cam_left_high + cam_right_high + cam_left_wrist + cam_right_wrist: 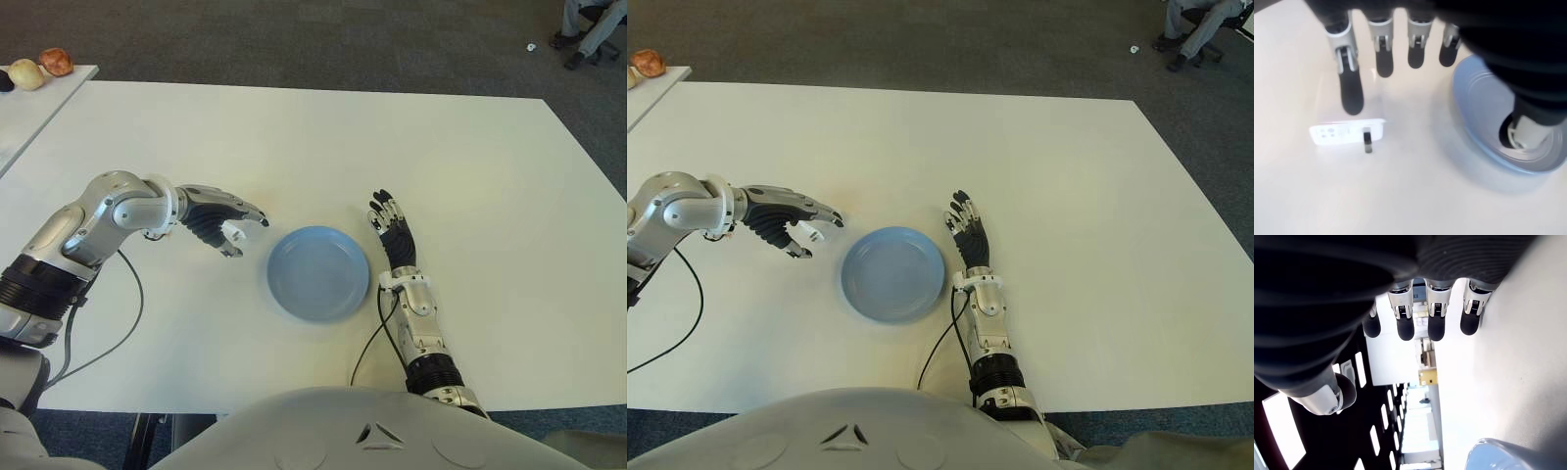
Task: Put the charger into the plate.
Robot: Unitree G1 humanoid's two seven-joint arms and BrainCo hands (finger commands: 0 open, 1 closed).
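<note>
Two hands over a white table (294,137). Left hand (220,219) hovers just left of the blue plate (318,272), palm down, fingers (1351,90) spread and relaxed, holding nothing. Charger (1347,133), small, white, flat, lies on the table under that hand, below the fingertips; a dark prong shows at its edge in the left wrist view. From the head camera it shows as a white bit beneath the fingers (234,232). Charger is outside the plate, just beside its left rim, not touching it as far as the wrist view tells.

Plate sits near the table's front centre, upright, nothing in it.

Right hand (392,227) shows just right of the plate, fingers extended forward and loosely apart, palm facing left, grasping nothing. Right wrist view gives four straight fingertips (1435,328) and the thumb off to one side, plate rim (1508,455) at the corner. Contact with the table cannot be told.

Cables run from both forearms toward the torso.

Far left, a second table (39,108) carries a few rounded items (56,62). Far right top, a seated person's legs (593,34) on dark carpet (343,39).
</note>
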